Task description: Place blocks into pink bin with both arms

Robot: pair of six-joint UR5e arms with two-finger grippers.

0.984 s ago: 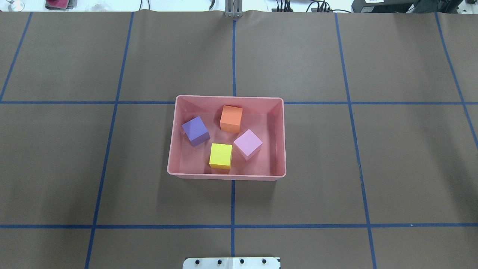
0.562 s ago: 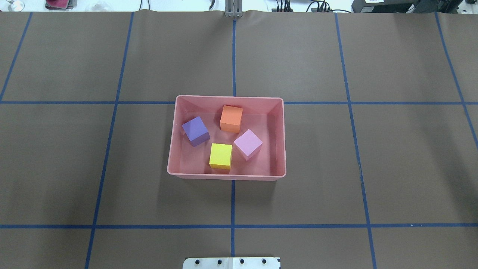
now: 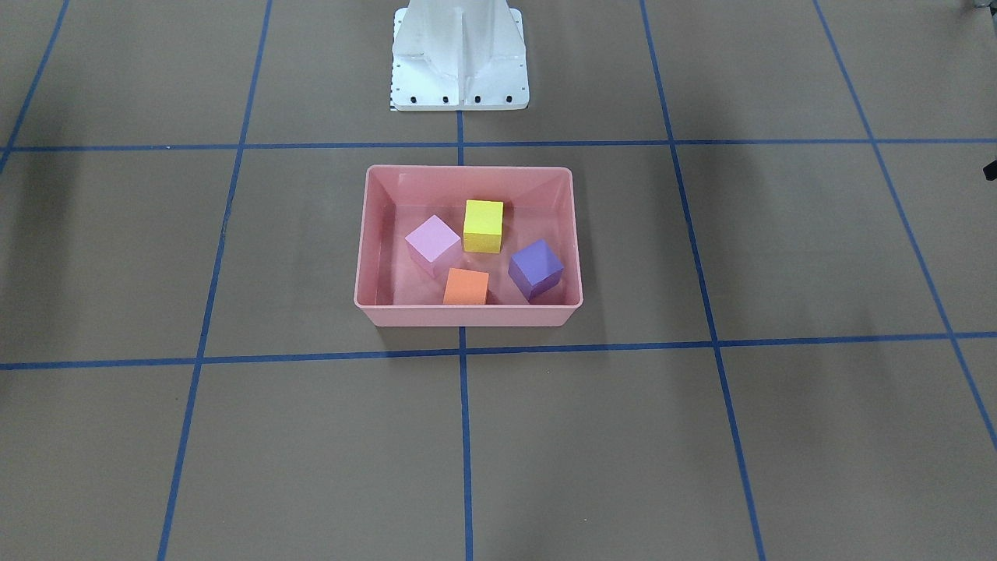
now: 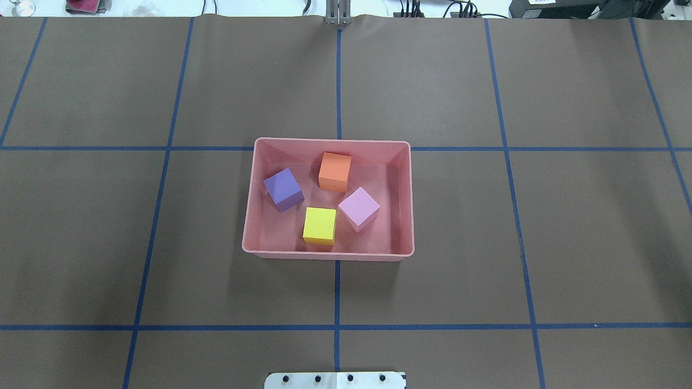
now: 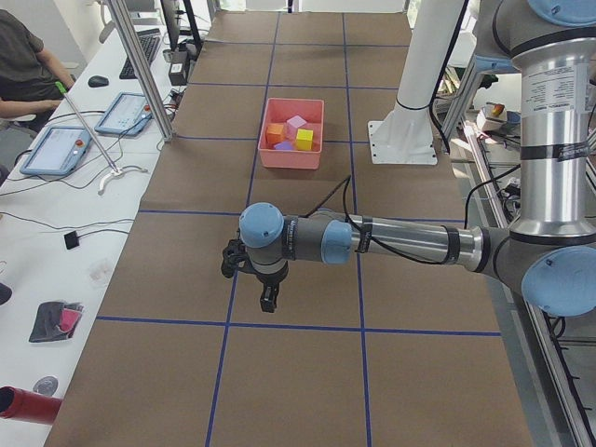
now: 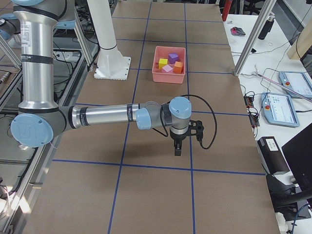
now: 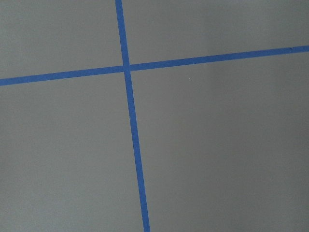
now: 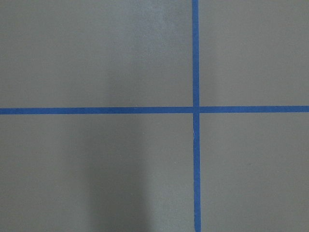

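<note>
- Purple block (image 4: 283, 188), orange block (image 4: 334, 170), yellow block (image 4: 319, 225) and lilac block (image 4: 359, 207) all sit inside the pink bin (image 4: 251, 200), mid-counter.
- My left gripper (image 5: 268, 303) hangs near the counter's left end, my right gripper (image 6: 177, 151) near its right end; spread or pressed together, I can't tell.

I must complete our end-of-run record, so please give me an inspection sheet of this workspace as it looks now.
Surface: brown paper with a blue tape grid, lying flat.
Job's things: purple block, orange block, yellow block and light pink block all lie inside the pink bin; none are stacked.
Clutter: nothing seen.
End effectors: left end effector and right end effector each hang over bare paper, far from the bin; open or shut cannot be told.
Cables: left wrist cable and right wrist cable, both black, loop beside the arms.
Surroundings: white base bracket beside the bin; seated person and tablets at the side bench.
</note>
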